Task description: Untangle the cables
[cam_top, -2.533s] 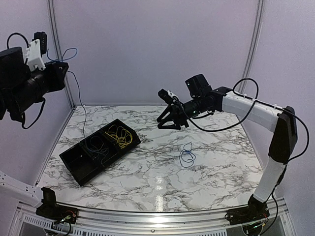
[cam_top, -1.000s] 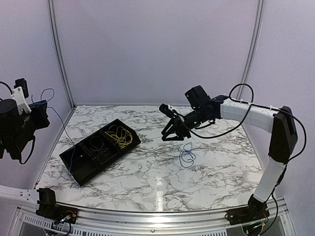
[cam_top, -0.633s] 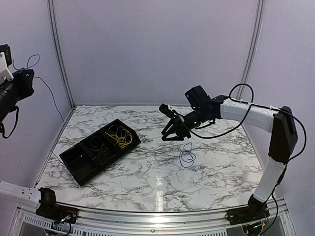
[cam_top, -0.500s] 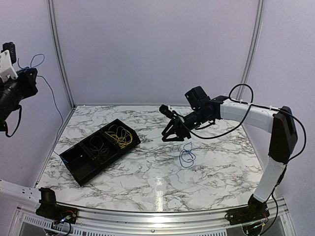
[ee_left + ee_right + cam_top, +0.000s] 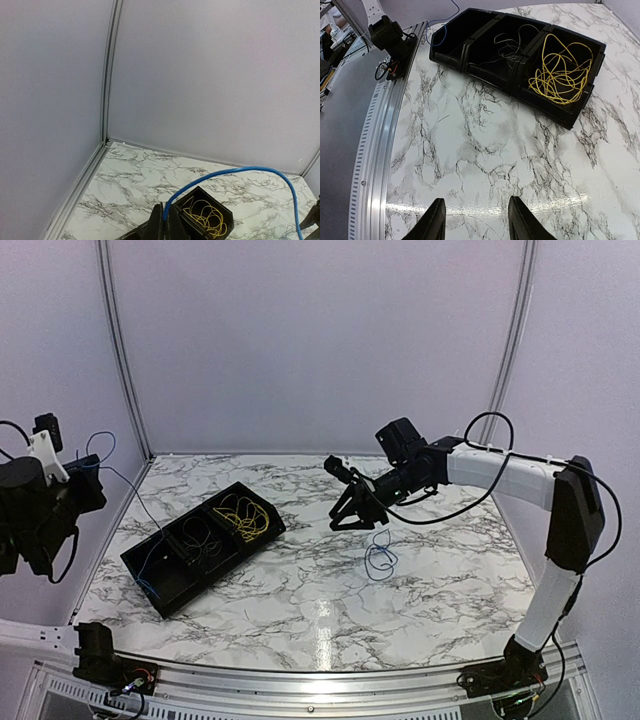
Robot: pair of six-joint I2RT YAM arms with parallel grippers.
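Cables (image 5: 243,518) sat mostly in the tray (image 5: 215,578), sorted by colour. One was strung up to my left side and one lay loose on the table (image 5: 320,620).

Nearest me, the tray's end compartment held only the low tail of the blue wire (image 5: 235,171). I could not tell whether the tail lay free or was hooked on the rim. The black wire (image 5: 512,42) was in the middle compartment and the yellow wire (image 5: 562,67) was piled in the far one.

A small blue loop (image 5: 380,560) lay flat on the marble, well apart from the tray. My right gripper (image 5: 477,222) hovered above and just beyond it, jaws part open, holding nothing.

My left gripper (image 5: 163,223) was raised high off to the left, pinched tight on the blue wire. The wire arced out from the fingertips and ran down to the tray.

The step looked like lowering the blue wire into the tray. To do it well:
- Lower slowly into the end compartment, with the pinch firm, since the wire is thin and slippery.
- Watch the tail; if it lands on the rim or the black wire, stop and ease up.
- Use the free right gripper to steady the tray or take the tail.
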